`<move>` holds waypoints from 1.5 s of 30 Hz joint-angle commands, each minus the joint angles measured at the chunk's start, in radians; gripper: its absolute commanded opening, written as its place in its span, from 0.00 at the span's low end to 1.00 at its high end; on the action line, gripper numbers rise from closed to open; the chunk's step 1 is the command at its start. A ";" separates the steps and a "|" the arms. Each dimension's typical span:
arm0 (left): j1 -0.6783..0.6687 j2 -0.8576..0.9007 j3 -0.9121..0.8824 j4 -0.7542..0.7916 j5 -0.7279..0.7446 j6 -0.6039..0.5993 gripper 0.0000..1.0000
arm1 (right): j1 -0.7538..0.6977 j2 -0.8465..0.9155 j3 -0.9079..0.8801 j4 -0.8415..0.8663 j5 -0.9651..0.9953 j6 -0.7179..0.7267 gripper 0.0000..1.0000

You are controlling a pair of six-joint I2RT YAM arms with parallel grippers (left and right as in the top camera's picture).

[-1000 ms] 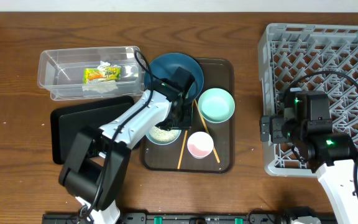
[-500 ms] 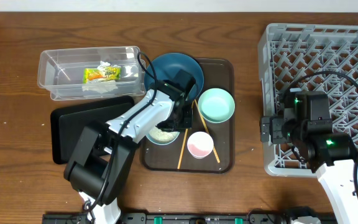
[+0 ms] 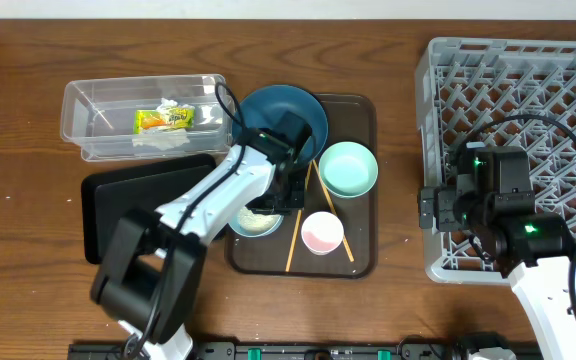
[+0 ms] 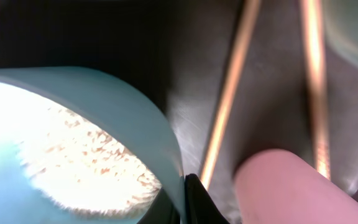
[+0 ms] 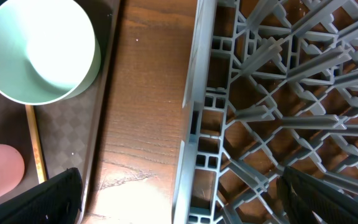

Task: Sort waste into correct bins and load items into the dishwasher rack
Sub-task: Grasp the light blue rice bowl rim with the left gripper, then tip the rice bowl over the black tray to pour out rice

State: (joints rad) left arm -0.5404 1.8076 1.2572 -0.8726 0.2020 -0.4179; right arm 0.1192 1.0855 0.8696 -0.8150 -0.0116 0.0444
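Brown wooden table carries one serving tray with three bowls: dark blue bowl, mint-green bowl and light blue bowl with rice grains. One pink cup and two chopsticks are there also. The left gripper is closed tight on the light blue bowl's rim. The right gripper stands wide apart, empty, at the edge of the one grey rack. One clear tub holds one snack wrapper and tissue, just beside one black tray.

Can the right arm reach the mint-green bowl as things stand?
Probably yes. The mint-green bowl sits uncovered on the brown tray's right side, bare table between it and the open right gripper; the left gripper holds the light blue bowl further left.
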 commanded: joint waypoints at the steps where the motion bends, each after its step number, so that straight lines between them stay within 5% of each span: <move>1: 0.004 -0.097 0.010 -0.013 0.014 0.024 0.06 | 0.019 -0.005 0.021 -0.002 -0.008 0.011 0.99; 11: 0.182 -0.288 0.010 -0.058 0.026 0.087 0.06 | 0.019 -0.005 0.021 -0.001 -0.008 0.011 0.99; 24: 0.670 -0.274 -0.031 -0.057 0.592 0.394 0.06 | 0.019 -0.005 0.021 -0.005 -0.008 0.011 0.99; 35: 1.025 -0.229 -0.232 0.025 1.054 0.513 0.06 | 0.019 -0.005 0.021 -0.006 -0.008 0.011 0.99; 45: 1.191 -0.086 -0.265 0.025 1.365 0.526 0.06 | 0.019 -0.005 0.021 -0.012 -0.009 0.011 0.99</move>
State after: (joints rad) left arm 0.6266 1.6913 0.9951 -0.8474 1.4132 0.0834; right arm 0.1192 1.0855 0.8696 -0.8242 -0.0116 0.0444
